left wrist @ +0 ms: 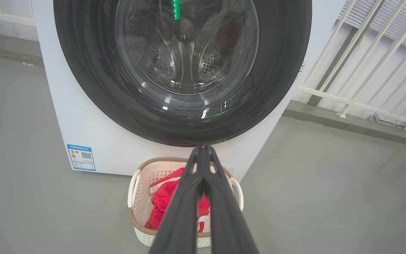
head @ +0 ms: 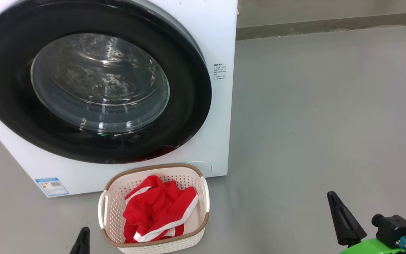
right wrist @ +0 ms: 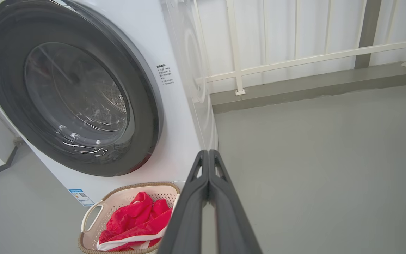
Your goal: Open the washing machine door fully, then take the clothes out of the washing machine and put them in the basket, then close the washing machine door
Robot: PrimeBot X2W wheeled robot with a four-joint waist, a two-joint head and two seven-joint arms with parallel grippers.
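Observation:
The white washing machine (head: pixel 217 31) stands at the upper left, and its black-rimmed round door (head: pixel 93 84) lies flat against the front, glass window showing the steel drum. Just below it on the floor is the cream basket (head: pixel 189 176) holding the red clothes (head: pixel 157 208) with white trim. My left gripper (head: pixel 82 234) pokes up at the bottom edge, left of the basket, shut and empty; its wrist view shows the fingers pressed together (left wrist: pixel 203 150) above the basket (left wrist: pixel 136 197). My right gripper (head: pixel 334 197) is at the lower right, well apart from the basket, also shut (right wrist: pixel 208 153) on nothing.
Grey floor (head: pixel 312 123) stretches to the right of the machine. A white railing (right wrist: pixel 294 60) on a low grey kerb runs behind. A blue label (head: pixel 52 186) sits at the machine's lower left corner.

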